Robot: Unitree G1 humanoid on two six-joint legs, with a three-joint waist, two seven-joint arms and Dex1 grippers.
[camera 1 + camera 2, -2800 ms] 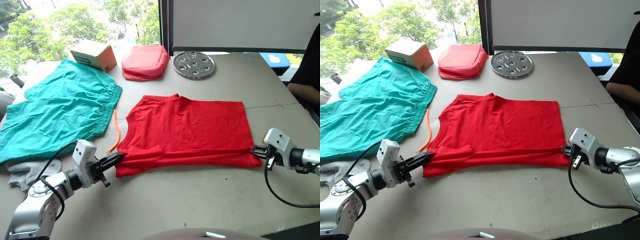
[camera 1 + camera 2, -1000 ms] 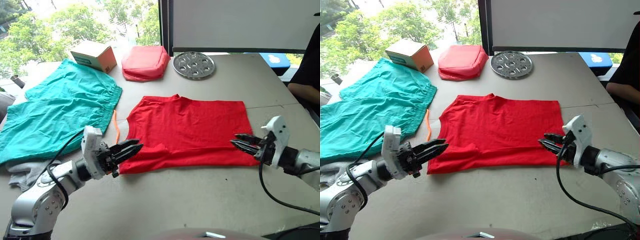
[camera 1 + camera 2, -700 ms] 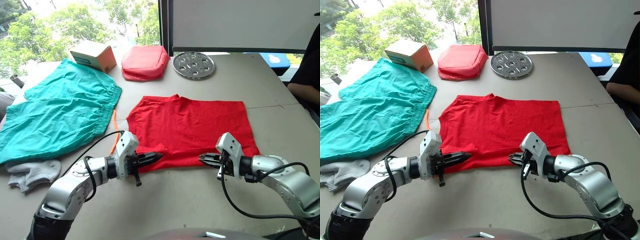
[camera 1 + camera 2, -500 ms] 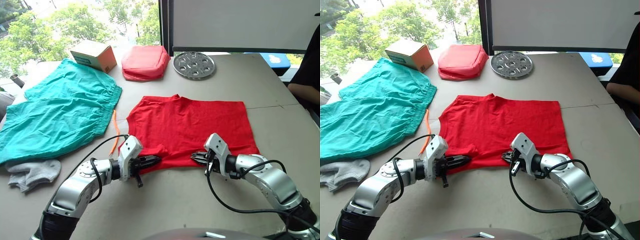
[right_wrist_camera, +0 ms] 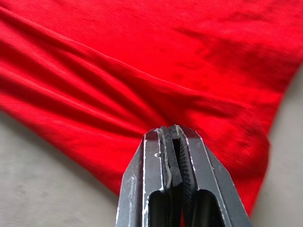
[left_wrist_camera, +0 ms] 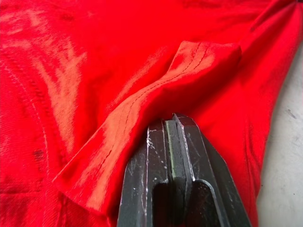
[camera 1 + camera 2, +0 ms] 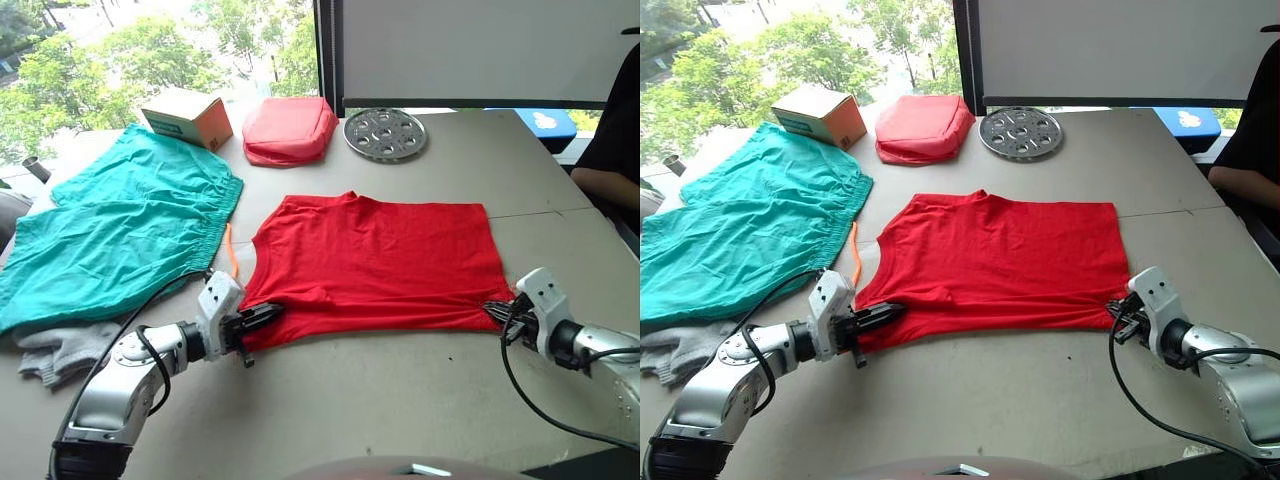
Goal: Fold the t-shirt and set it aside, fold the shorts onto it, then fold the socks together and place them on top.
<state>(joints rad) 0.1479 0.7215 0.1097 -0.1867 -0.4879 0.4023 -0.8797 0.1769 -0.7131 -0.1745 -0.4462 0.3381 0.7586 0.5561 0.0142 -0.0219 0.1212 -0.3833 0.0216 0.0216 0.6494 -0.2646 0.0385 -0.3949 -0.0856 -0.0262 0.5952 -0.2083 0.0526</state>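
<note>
The red t-shirt (image 7: 375,260) lies flat at the table's middle, neck toward the left. My left gripper (image 7: 262,318) is shut on its near left corner; in the left wrist view the fingers (image 6: 156,156) press on the red cloth beside a hemmed fold. At the near right corner my right gripper (image 7: 497,312) is shut on the t-shirt, with cloth ridges running out from its fingers (image 5: 156,161). The teal shorts (image 7: 120,230) are spread on the left, orange drawstring (image 7: 232,262) beside the t-shirt. The grey socks (image 7: 55,350) poke out from under the shorts' near edge.
A cardboard box (image 7: 188,117), a padded pinkish-red pouch (image 7: 290,128) and a round metal disc with holes (image 7: 385,133) stand along the far edge. A person's arm (image 7: 605,180) rests at the table's right side. Bare table runs along the near edge.
Both grippers have moved outward from the middle of the t-shirt's near edge to its two near corners, and the near edge now lies stretched between them.
</note>
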